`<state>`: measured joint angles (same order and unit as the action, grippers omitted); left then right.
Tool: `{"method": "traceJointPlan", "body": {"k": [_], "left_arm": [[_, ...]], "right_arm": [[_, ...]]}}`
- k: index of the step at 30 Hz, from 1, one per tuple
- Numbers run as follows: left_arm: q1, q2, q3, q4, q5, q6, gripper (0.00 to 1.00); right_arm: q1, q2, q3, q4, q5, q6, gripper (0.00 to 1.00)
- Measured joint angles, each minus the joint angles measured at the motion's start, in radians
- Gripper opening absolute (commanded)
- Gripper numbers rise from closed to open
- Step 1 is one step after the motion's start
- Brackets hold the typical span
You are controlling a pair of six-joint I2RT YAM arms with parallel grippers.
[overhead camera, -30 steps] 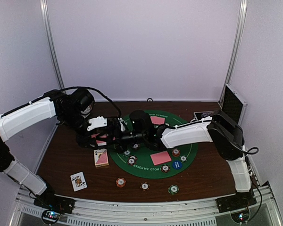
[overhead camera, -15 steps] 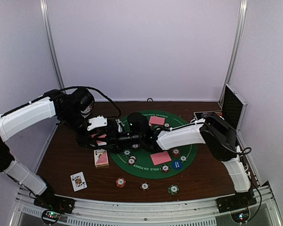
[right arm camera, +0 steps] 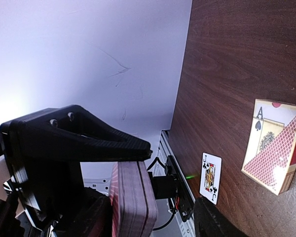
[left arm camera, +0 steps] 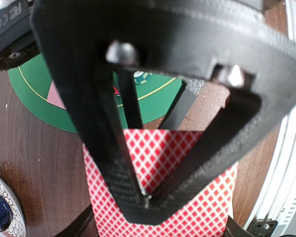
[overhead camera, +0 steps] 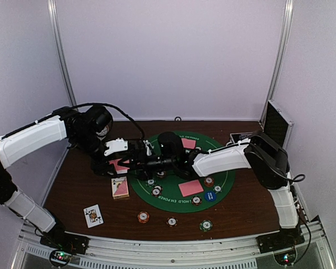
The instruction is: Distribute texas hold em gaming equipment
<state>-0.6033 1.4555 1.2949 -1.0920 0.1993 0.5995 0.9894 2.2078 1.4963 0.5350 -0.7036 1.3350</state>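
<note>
A jack [overhead camera: 93, 215] lies face up on the left of the worktop [overhead camera: 73, 185], near a card box [overhead camera: 120, 188]. The left pincer [left arm camera: 145, 200] is clenched on the red-backed deck [left arm camera: 197, 197], above the wood beside the green mat [overhead camera: 224, 179]. The right pincer [overhead camera: 147, 161] straddles that deck with its jaws apart, and chips [overhead camera: 209, 181] lie on the mat.

Silver-and-black case [overhead camera: 276, 125], apparently open, at brown table's [overhead camera: 241, 213] right edge.
</note>
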Motion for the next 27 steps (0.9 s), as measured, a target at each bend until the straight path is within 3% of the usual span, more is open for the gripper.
{"method": "traceJointPlan", "body": {"k": [20,27], "left_arm": [[0.000,-0.001,-0.001,-0.001,-0.001,0.001,0.24],[0.000,-0.003,-0.008,0.000,-0.005,0.001,0.24]], "right_arm": [[-0.026,-0.075,-0.018,-0.137,-0.019,-0.076,0.49],[-0.026,-0.106,-0.018,-0.175,-0.023,-0.084,0.39]]}}
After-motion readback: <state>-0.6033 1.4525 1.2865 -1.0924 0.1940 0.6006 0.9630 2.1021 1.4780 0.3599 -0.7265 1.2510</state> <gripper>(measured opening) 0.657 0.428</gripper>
